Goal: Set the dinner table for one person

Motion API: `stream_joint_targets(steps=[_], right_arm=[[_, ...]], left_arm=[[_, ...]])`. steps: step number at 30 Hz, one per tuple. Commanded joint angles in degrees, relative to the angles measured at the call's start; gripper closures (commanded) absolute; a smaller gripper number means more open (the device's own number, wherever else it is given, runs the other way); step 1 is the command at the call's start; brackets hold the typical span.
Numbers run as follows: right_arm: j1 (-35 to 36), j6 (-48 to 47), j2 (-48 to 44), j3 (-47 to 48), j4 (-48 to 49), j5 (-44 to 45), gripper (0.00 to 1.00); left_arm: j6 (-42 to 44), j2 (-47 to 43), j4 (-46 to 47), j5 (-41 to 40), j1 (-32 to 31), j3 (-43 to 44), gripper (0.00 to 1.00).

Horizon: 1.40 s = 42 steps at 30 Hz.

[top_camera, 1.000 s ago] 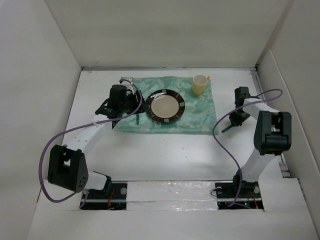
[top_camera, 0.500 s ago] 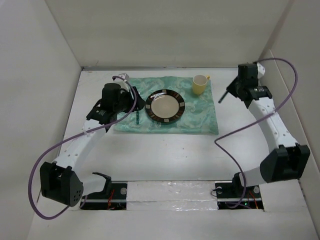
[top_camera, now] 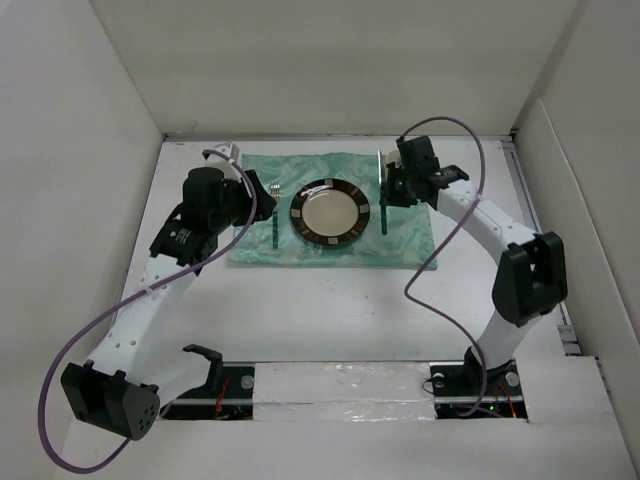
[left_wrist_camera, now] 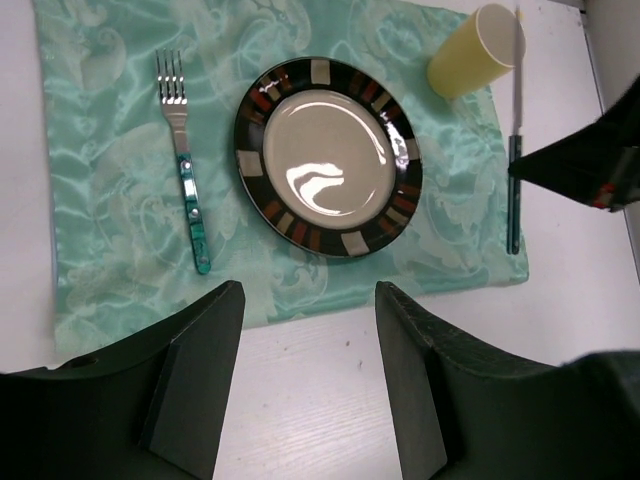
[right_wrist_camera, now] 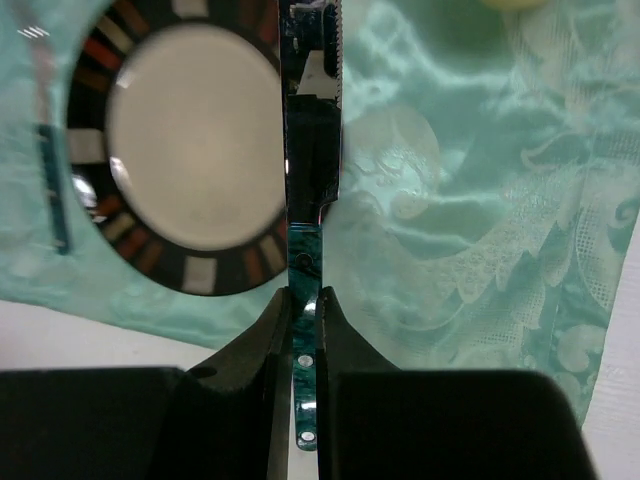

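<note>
My right gripper [right_wrist_camera: 304,295] is shut on the teal handle of a knife [right_wrist_camera: 312,100]. The knife hangs lengthwise just right of the dark-rimmed plate [top_camera: 330,212], over the sea-green cloth [top_camera: 400,240]; I cannot tell whether it touches the cloth. From the left wrist the knife [left_wrist_camera: 514,150] runs beside the yellow cup [left_wrist_camera: 470,50]. A teal-handled fork [left_wrist_camera: 186,170] lies on the cloth left of the plate [left_wrist_camera: 328,155]. My left gripper [left_wrist_camera: 308,295] is open with nothing in it, over the cloth's left end.
White walls enclose the table at the back and on both sides. A purple cable loops off each arm. From above, the right arm [top_camera: 470,215] covers the cup. Bare white surface [left_wrist_camera: 560,300] lies between the cloth and the arm bases.
The right gripper closed on the knife at the table's right side, lifted it and carried it left over the cloth beside the plate. The left arm drew back from the fork.
</note>
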Motion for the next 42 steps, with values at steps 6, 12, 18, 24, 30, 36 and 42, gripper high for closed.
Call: stream_joint_targets(steps=[6, 12, 18, 24, 30, 36, 42], right_arm=[[-2.11, -5.73, 8.79, 3.54, -1.64, -1.55, 1.0], [-3.96, -4.15, 15.39, 5.13, -2.35, -2.69, 1.0], [-3.96, -2.22, 18.73, 5.13, -1.38, -1.38, 1.0], [-2.73, -1.6, 19.35, 4.6, -0.59, -1.03, 1.0], [-2.2, -1.43, 19.53, 5.3, -0.42, -0.23, 1.0], [-2.2, -1.51, 21.11, 6.98, -1.21, -0.15, 1.0], [-2.2, -1.25, 20.85, 9.17, -3.32, 2.14, 0.68]], left_arm=[[-0.17, -4.03, -3.84, -1.53, 0.37, -1.44, 0.48], [-1.4, -5.35, -4.28, -1.36, 0.37, -2.41, 0.48], [-1.23, -5.62, -4.81, -1.97, 0.37, -2.58, 0.48], [-0.96, -5.88, -4.73, -2.5, 0.37, -2.84, 0.48], [-1.23, -4.92, -3.41, -1.89, 0.37, -3.02, 0.48], [-1.31, -4.83, -2.35, -1.97, 0.37, -3.63, 0.48], [-0.87, -3.07, -2.0, -1.1, 0.37, -4.6, 0.46]])
